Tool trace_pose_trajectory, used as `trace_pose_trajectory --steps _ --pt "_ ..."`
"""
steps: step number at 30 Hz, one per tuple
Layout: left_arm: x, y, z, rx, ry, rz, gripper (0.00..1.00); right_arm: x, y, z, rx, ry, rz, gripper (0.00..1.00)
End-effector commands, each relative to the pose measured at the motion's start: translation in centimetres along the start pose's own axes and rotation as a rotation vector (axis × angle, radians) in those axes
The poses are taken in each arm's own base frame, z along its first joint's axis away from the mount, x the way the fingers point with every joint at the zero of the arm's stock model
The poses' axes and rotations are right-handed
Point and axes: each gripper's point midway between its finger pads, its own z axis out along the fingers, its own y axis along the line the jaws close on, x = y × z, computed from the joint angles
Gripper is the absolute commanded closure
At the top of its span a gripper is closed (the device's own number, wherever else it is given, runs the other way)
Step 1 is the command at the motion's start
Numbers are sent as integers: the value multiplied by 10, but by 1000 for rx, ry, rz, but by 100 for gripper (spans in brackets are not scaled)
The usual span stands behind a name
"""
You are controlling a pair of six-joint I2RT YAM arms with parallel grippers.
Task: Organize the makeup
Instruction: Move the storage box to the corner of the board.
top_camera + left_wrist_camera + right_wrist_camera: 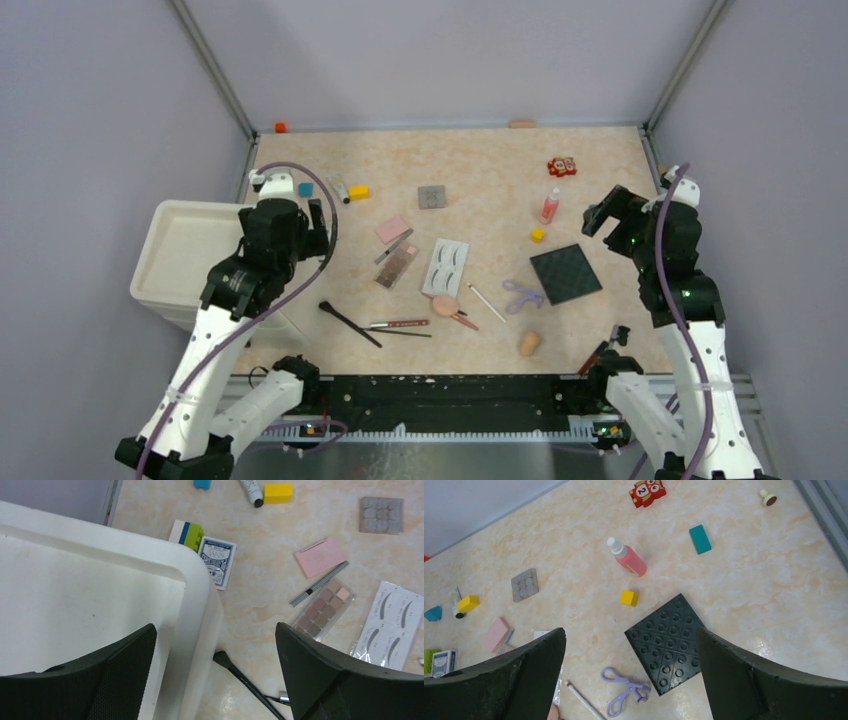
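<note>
A: Left gripper (215,630) gaped wide, empty, over the bin (190,580) rim at the table's (260,595) left edge; right gripper (629,632) stood equally wide, empty.

B: Palette (325,607) lay near the compact (320,557): flat, stiff, probably slick. I'd have pinched its long edges.

Beige marbled surface (480,160), strewn with makeup and small toys.

White bin (165,215) at the left edge, with a blue-patterned card box (218,560) just beside its corner. Upper left: teal block (305,189), yellow block (359,192), grey square tile (431,196). Centre: pink compact (393,229) just above brown eyeshadow palette (398,265), white false-eyelash card (447,266) to their right, puff (444,303) just below it. Lower centre: black brush (350,324) and pencil (400,323), near each other. Right side: red toy (562,166), pink bottle (549,207), small yellow cube (538,235), dark studded plate (566,273), purple curler (522,294) just left of it, peach sponge (529,343) lower down.
</note>
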Motion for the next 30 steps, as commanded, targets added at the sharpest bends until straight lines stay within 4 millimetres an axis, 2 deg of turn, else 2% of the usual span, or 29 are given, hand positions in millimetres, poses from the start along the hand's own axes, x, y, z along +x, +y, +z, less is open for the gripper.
trace_pose_trajectory --steps 1,7,14,20,30 --pt "-6 17 -3 -86 -5 -15 7 -2 5 4 -26 -3 1 2" --pt "4 8 12 -52 30 -2 21 2 8 9 -38 19 2 3" --pt "0 8 41 -25 46 -27 43 4 8 9 -41 25 0 3" --pt "-7 9 69 -34 48 -40 58 7 7 10 -42 32 -4 3" --pt "-47 21 109 -138 -3 -127 73 13 7 11 -53 43 -1 4"
